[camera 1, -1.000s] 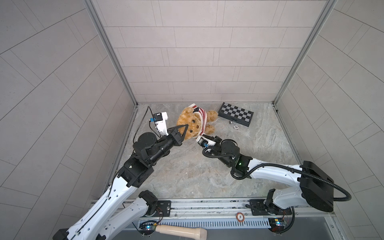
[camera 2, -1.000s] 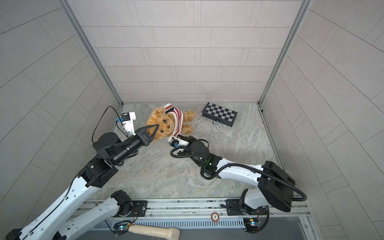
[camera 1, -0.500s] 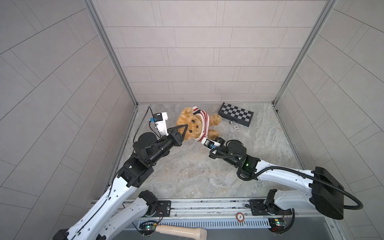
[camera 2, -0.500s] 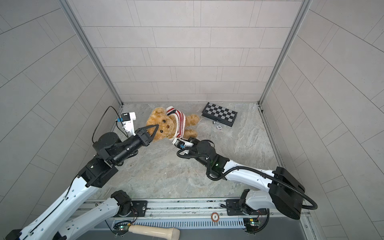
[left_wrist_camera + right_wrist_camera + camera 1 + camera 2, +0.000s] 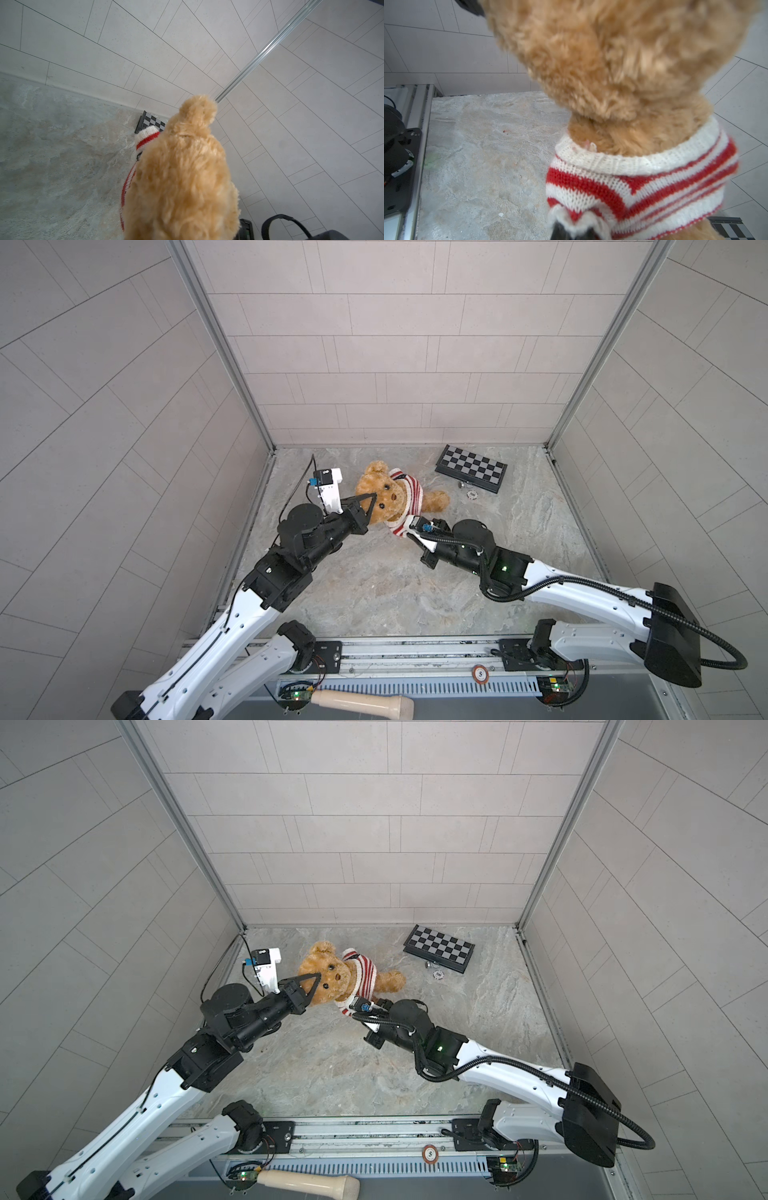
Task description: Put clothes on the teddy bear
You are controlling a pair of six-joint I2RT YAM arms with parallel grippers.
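- Compared with one second before, the sweater (image 5: 409, 494) sat lower on the teddy bear (image 5: 384, 502). It had been bunched up near the head, and now its white collar lay around the neck and the stripes covered the chest.
- The right arm had also moved to the right and a little to the front, and its jaws, which had stood a little apart, had come together.
- I judged that the head was already through the sweater, so the next part was pulling the hem down over the body. Whether the arms were inside the sleeves, I could not tell.
- The jaws of the right gripper (image 5: 572, 231) were clamped on the white hem of the sweater, as the right wrist view showed.
- The jaws of the left gripper (image 5: 369, 502) were almost together and pinched the fur at the side of the bear's head, as before.
- The bear was at the back left part of the table (image 5: 374, 597), between the two arms, with its head toward the left arm and its bare legs toward the chessboard (image 5: 471, 468).
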